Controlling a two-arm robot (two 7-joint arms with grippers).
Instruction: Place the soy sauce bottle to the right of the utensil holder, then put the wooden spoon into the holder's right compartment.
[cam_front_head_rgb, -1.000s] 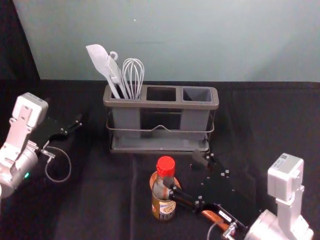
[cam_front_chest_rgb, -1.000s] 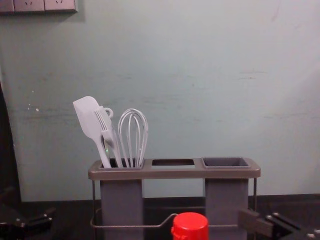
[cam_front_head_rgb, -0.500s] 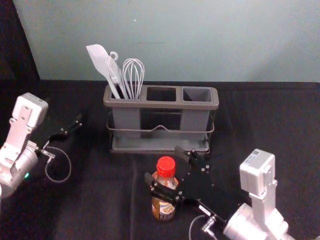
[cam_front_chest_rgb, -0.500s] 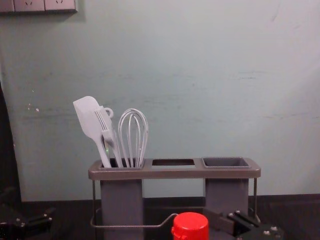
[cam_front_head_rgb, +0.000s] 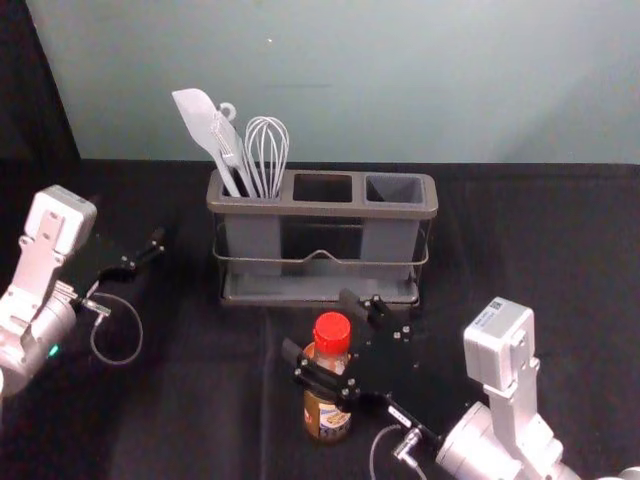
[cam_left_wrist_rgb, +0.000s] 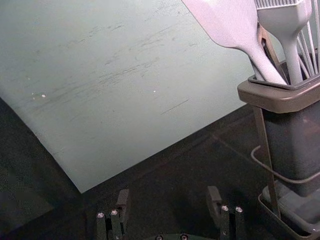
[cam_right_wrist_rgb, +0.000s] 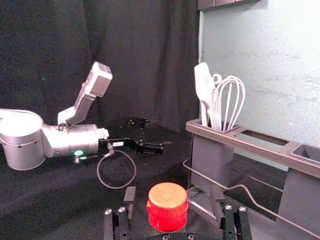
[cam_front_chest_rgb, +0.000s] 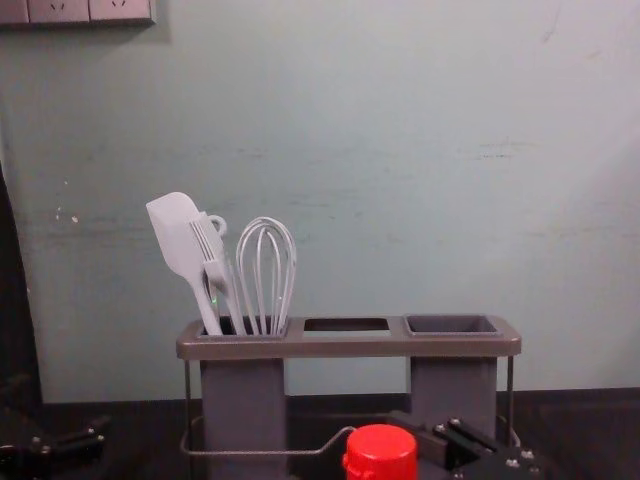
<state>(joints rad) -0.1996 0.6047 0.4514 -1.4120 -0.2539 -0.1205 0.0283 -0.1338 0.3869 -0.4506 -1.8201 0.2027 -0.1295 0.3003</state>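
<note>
the pale green wall (cam_front_head_rgb: 400, 80) is rising behind the table (cam_front_head_rgb: 520, 260), whose black cover is meeting it along the back edge. toward that edge the utensil holder (cam_front_head_rgb: 270, 208) is standing upright, its three openings lining up in a row and its right compartment (cam_front_head_rgb: 395, 188) gaping upward.

in front of the holder, near its right front corner, the right gripper (cam_front_head_rgb: 316, 325) is reaching in from the right; its claw is standing wide, with one finger on each side of the bottle's neck area, and the right wrist view is showing gaps beside the red cap (cam_right_wrist_rgb: 167, 200). the left gripper (cam_front_head_rgb: 128, 220) is hanging just off the holder's left edge, its claw also spreading wide and holding nothing.

the soy sauce bottle (cam_front_head_rgb: 328, 415) is standing upright on the table, in front of the holder's middle opening. in the holder's left compartment the white spatula (cam_front_head_rgb: 203, 125), the whisk (cam_front_head_rgb: 268, 150) and the pastry brush (cam_front_chest_rgb: 212, 255) are leaning together, heads up. smallest to see, an orange-brown bit of the wooden spoon (cam_front_head_rgb: 309, 351) is peeking out beside the bottle; the rest is hiding behind the bottle and gripper.
</note>
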